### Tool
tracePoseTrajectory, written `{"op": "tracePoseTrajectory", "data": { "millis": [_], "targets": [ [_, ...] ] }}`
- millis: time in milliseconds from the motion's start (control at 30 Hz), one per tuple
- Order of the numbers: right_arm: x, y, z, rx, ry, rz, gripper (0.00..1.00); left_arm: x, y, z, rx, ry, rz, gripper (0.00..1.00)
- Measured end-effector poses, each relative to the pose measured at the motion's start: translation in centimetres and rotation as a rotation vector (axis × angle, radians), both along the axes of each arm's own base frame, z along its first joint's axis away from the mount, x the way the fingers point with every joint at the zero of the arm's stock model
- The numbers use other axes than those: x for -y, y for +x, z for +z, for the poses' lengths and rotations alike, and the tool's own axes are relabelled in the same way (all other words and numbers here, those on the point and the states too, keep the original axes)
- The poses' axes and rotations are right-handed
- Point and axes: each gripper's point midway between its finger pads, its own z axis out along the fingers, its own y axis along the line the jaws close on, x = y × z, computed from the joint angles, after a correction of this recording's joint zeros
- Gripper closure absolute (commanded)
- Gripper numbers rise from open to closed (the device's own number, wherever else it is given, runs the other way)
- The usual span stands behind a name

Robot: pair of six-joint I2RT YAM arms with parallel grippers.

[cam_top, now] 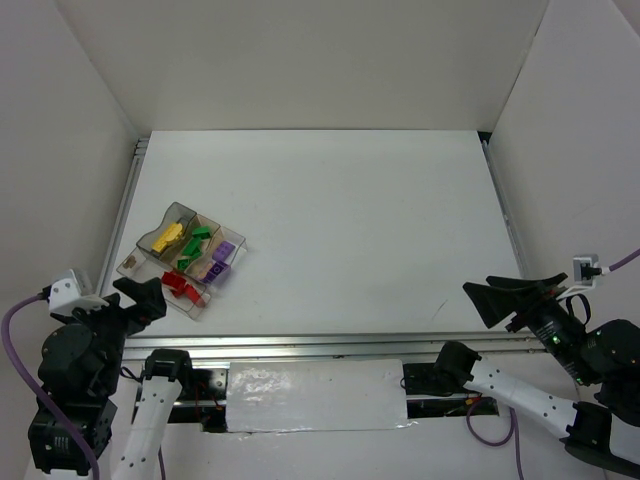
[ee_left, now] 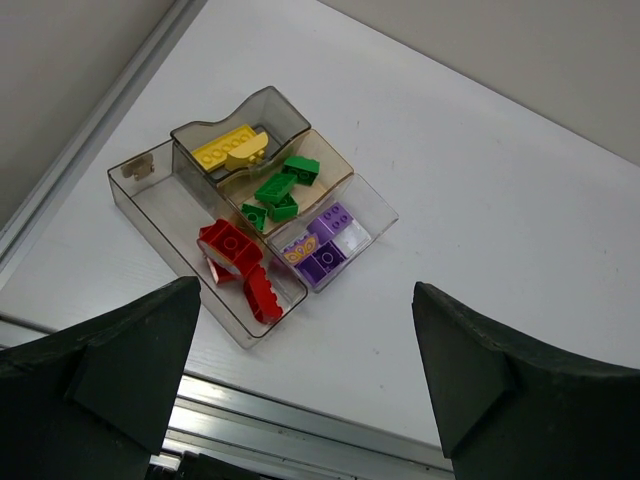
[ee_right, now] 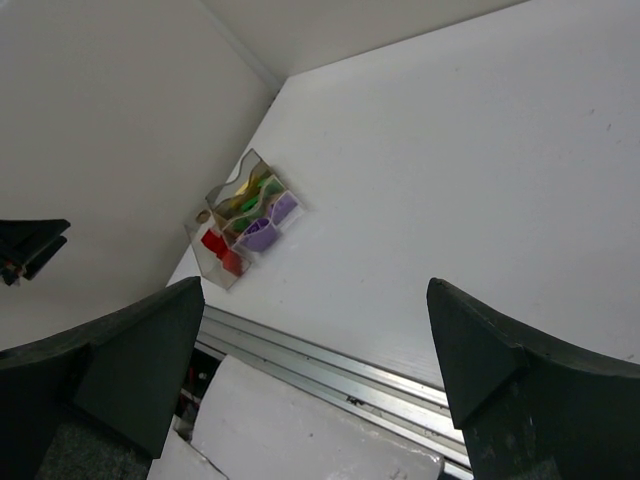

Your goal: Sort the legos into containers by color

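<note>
The clear tray point(cam_top: 150, 268) sits at the table's left front, and its containers hold the legos by color: yellow point(cam_top: 172, 236), green point(cam_top: 197, 243), purple point(cam_top: 220, 258) and red point(cam_top: 180, 284). In the left wrist view the tray point(ee_left: 150, 190) lies just ahead, with yellow point(ee_left: 232, 150), green point(ee_left: 277, 190), purple point(ee_left: 322, 250) and red point(ee_left: 235, 250) bricks each in a compartment. My left gripper point(cam_top: 143, 300) point(ee_left: 305, 285) hovers open at the tray's near corner, holding nothing. My right gripper point(cam_top: 478, 303) point(ee_right: 315, 282) stands open and empty at the front right, far from the tray point(ee_right: 245, 220).
A small brownish bit point(ee_left: 133, 168) lies at the far end of the tray's long compartment. An aluminium rail point(cam_top: 330, 345) runs along the table's front edge, with a white taped patch point(cam_top: 315, 395) below it. White walls enclose the left, back and right sides.
</note>
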Motion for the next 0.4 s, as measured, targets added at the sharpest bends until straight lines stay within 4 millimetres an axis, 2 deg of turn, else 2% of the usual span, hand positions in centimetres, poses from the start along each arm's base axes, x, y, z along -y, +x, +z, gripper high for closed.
{"op": "tracePoseTrajectory", "data": {
  "millis": [400],
  "targets": [
    [-0.71,0.49,-0.65,-0.017,-0.025,-0.001,0.0,-0.57,-0.08,0.03,0.001,0.006,0.032,0.01]
  ]
}}
